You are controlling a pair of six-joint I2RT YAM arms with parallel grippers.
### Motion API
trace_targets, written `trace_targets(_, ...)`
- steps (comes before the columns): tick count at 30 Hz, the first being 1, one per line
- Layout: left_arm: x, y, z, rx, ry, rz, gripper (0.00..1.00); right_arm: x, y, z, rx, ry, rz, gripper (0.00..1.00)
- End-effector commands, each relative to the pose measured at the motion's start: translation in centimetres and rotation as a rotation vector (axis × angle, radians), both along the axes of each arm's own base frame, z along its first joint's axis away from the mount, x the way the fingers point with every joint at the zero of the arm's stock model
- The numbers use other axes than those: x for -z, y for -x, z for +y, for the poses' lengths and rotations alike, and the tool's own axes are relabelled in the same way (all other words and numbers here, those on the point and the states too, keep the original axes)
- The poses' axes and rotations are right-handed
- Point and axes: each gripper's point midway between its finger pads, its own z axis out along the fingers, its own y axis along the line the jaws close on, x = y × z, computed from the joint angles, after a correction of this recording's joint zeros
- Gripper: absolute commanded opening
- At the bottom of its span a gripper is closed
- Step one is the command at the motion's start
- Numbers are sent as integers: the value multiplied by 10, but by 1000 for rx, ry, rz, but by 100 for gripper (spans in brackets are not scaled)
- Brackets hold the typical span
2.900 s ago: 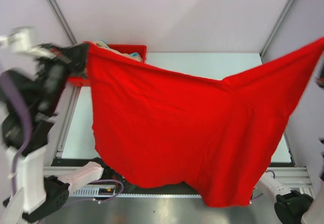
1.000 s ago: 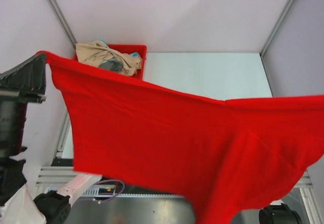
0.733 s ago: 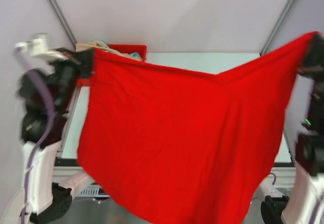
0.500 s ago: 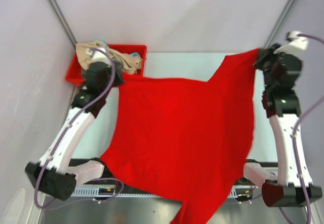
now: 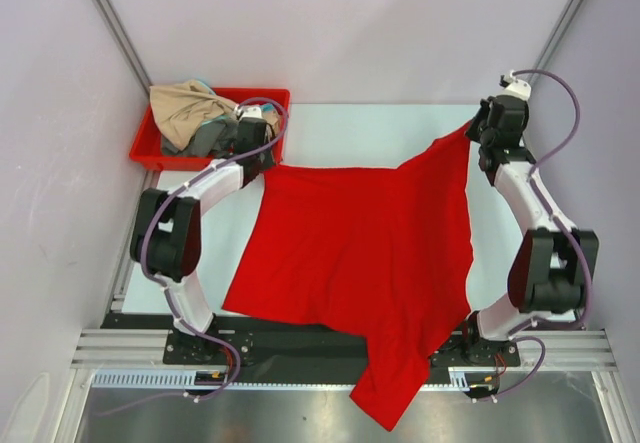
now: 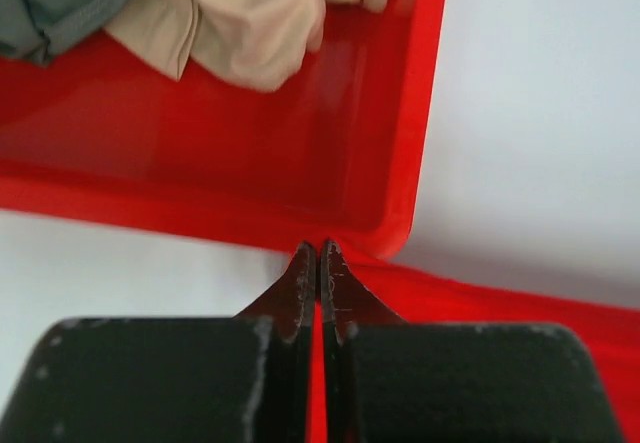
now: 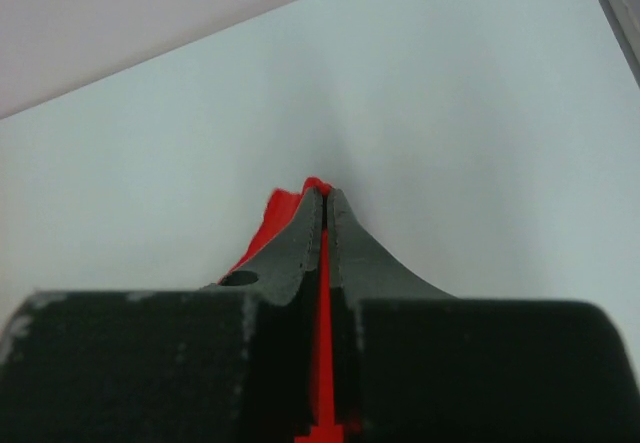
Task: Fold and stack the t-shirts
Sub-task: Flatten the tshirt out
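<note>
A bright red t-shirt (image 5: pixel 360 253) lies spread on the white table (image 5: pixel 380 133), and one end of it hangs over the near edge. My left gripper (image 5: pixel 262 165) is shut on its far left corner, right beside the red tray (image 5: pixel 145 153). My right gripper (image 5: pixel 472 133) is shut on the far right corner, and the cloth rises to it. In the left wrist view the left gripper (image 6: pixel 319 248) pinches red cloth (image 6: pixel 500 298). In the right wrist view the right gripper (image 7: pixel 325 195) pinches red cloth (image 7: pixel 275 218). A beige shirt (image 5: pixel 185 108) and a grey shirt (image 5: pixel 212 138) lie bunched in the tray.
The red tray's corner (image 6: pixel 420 113) stands just ahead of my left fingertips, with the beige shirt (image 6: pixel 250 23) and grey shirt (image 6: pixel 50 3) inside it. Metal frame posts (image 5: pixel 110 23) rise at both back corners. A rail (image 5: pixel 300 343) runs along the table's near edge.
Both arms have come down from holding the red t-shirt stretched high in the air. It now lies on the table, with both corners still gripped at the far side.
</note>
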Motion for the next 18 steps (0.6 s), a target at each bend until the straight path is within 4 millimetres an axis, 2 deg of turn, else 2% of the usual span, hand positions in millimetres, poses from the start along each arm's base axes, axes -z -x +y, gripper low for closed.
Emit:
trace_targets(1,-47,-40,5,-19,-3,-133,0,-46,-38,-2,-26,40,-144,0)
trace_targets(2,-46,-43,6,-23,-6,-129,0,-42,-43,-2,-35,50,-133,0)
trace_targets(3,-43,-44,9,-28,-15,-114,0,-48,-48,-1,-44,52,-145,0)
trace_targets(4,-45,-48,9,-31,-16,-116,0,-37,-55,0,-51,54,-119,0)
trace_targets(6,-45,-51,16,-44,-17,-114,0,-43,-62,2,-62,49,-132,0)
trace_targets(8,-46,-54,20,-54,-14,-113,1,-36,-72,3,-71,46,-126,0)
trace_targets(9,-44,-54,24,-62,-17,-101,0,-46,-78,7,-90,44,-149,0)
trace_targets(10,-45,-55,26,-65,-18,-101,0,-48,-82,8,-96,46,-151,0)
trace_targets(11,-44,-55,28,-68,-22,-96,0,-32,-89,11,-106,40,-110,0)
trace_targets(16,-41,-60,26,-31,-35,-87,0,-28,-100,18,-124,44,-88,0)
trace_targets(18,-32,-60,26,-24,-48,-52,0,-25,-100,20,-115,51,-67,0)
